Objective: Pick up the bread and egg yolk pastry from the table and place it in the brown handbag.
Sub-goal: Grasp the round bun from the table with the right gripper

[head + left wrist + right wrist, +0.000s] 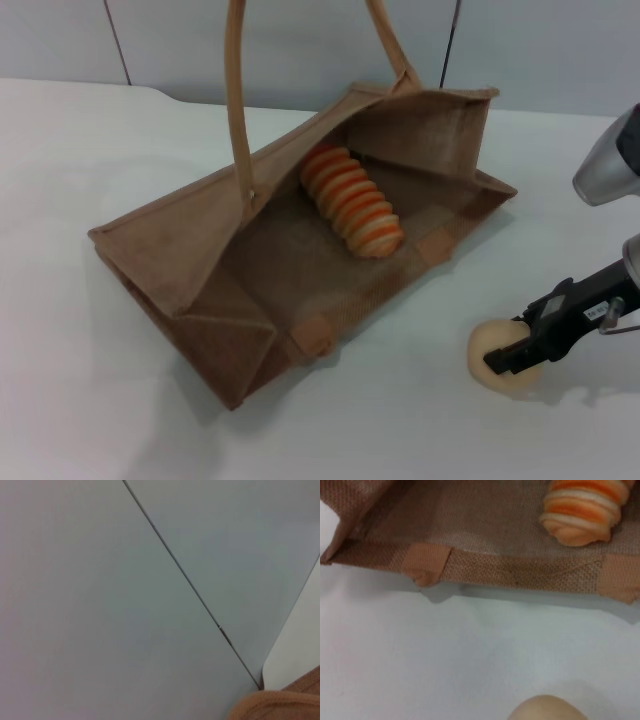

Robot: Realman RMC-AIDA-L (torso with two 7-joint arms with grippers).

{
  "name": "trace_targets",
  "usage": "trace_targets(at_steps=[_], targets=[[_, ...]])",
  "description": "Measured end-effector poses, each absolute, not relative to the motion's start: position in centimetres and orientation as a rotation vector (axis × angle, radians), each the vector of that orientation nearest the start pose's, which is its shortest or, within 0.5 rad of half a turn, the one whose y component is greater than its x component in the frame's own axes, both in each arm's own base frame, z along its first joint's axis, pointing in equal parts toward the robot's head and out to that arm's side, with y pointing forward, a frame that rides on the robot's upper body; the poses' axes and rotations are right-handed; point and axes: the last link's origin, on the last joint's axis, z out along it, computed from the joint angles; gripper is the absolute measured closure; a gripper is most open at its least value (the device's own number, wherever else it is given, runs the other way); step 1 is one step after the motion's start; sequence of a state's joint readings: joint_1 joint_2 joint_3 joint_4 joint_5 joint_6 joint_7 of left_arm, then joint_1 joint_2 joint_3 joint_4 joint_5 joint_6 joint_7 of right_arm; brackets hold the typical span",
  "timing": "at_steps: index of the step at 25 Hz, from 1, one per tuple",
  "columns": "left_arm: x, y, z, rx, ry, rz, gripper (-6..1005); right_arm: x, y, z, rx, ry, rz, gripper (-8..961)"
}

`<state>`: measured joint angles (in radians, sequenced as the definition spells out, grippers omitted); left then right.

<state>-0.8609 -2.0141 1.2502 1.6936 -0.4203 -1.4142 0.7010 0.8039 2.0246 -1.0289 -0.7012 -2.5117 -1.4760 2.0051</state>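
Observation:
The brown handbag (250,290) lies on its side on the white table (80,400) with its mouth open toward me. Its tan handles (237,90) rise out of the top of the head view. The orange and cream striped bread (352,200) rests inside the bag, and its end also shows in the right wrist view as the bread (582,510). The pale round egg yolk pastry (485,348) sits on the table to the right of the bag's front corner. My right gripper (515,358) is down on the pastry, covering part of it. The pastry (547,709) shows in the right wrist view too. My left gripper is out of view.
The bag's brown woven rim (520,570) with tan patches lies close ahead of the right wrist. A grey panelled wall (150,580) stands behind the table. A curved tan strip (280,705) shows at the edge of the left wrist view.

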Motion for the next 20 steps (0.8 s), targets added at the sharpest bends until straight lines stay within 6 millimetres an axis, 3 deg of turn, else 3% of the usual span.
trace_targets(at_steps=[5, 20], targets=[[-2.51, 41.59, 10.82, -2.273, -0.121, 0.145, 895, 23.30, 37.52, -1.78, -2.891, 0.902, -0.344, 350], [-2.44, 41.54, 10.89, -2.271, -0.118, 0.143, 895, 22.84, 38.07, -1.29, -2.872, 0.887, -0.306, 371]])
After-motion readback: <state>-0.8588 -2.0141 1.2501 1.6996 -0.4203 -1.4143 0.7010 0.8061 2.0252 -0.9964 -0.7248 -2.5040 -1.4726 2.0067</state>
